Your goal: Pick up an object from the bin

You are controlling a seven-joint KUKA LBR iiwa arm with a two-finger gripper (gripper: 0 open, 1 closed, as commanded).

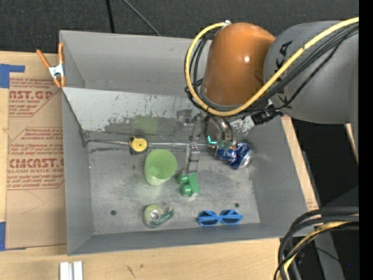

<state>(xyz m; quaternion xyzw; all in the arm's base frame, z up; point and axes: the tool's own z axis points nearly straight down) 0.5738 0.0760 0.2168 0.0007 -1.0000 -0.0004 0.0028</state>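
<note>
Green block [187, 186] just under the gripper [192, 167], not lifted.
Wide or narrow, I cannot tell; a pale green cup [160, 167] sits beside it. Grasp and lift remain.

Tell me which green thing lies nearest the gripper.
The small dark green piece, just below the gripper in the picture. The pale green cup lies farther left, the greenish round thing farther still, lower left.

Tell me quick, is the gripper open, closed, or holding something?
Gripper: cannot be told. It hangs by the small green piece beside the pale green cup.
</note>
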